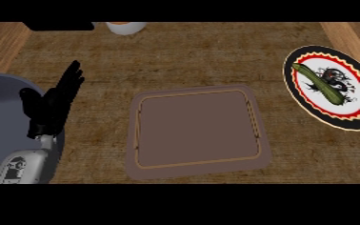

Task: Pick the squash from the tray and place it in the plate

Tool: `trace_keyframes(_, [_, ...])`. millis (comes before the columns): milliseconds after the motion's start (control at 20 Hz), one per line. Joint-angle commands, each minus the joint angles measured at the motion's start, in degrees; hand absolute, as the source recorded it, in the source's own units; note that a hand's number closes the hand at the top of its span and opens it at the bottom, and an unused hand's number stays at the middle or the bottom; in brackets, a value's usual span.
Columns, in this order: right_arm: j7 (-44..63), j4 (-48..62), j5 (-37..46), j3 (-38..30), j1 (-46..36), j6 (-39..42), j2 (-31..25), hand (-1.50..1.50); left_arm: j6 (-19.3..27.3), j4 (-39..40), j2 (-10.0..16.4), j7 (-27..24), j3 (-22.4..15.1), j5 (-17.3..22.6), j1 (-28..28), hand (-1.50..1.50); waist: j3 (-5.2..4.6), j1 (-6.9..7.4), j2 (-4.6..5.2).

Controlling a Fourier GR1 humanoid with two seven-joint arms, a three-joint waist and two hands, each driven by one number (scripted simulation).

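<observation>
One squash (320, 83) is in view, long and dark green. It lies on the plate (308, 97), right of the tray (197, 128) and a little farther back than the tray's far right corner. It rests slantwise across the plate's white middle, its far end nearer the tray and its near end farther from it, partly over a dark painted figure.

One plate shows, round, with a black rim and a red and yellow band. Its right side is cut by the view's edge, and it sits near the tray's right side without touching it.

One tray shows, brown and rectangular, with rounded corners and a thin light line inside its rim.

One hand is visible, the black left hand (53, 102). It is left of the tray and apart from it, on a grey forearm (28, 164) that comes up from the lower left. Its fingers are straight and relaxed, pointing up and away, grasping nothing; it is resting. The squash is on the opposite side of the tray from this hand, well apart from it, with the whole tray between them.

One pale cup (125, 27) with an orange top stands beyond the tray's far left corner, at the scene's upper edge. One flat black object (60, 25) lies left of the cup. All rest on a brown, wood-grained counter (197, 57).
</observation>
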Motion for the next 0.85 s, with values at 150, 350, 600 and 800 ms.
trace_keyframes(150, [-5.41, 7.50, -0.66, -1.64, 0.54, 1.70, -4.46, -1.50, -1.44, 3.01, -0.09, 1.12, 2.45, 1.85, -1.17, 0.00, -0.88, 0.30, 0.82])
trace_keyframes(350, [-6.84, 9.54, -1.41, -2.38, 1.46, 3.28, -7.46, -1.50, -0.73, -2.92, -1.20, 4.56, 0.73, 1.00, 1.78, 0.00, -0.88, 0.34, 0.68])
trace_keyframes(600, [-12.05, 17.53, 1.65, -0.77, 1.27, 2.36, -9.01, -1.50, -1.09, 2.57, -2.00, -0.25, 0.95, -0.49, -0.01, 0.00, -0.84, 0.66, 0.97])
trace_keyframes(800, [-11.91, 19.05, 1.20, -1.33, 3.47, 6.03, -13.36, -1.50, -1.45, 1.32, -1.68, 1.02, 1.49, -0.05, 0.88, 0.00, -0.83, 0.54, 0.88])
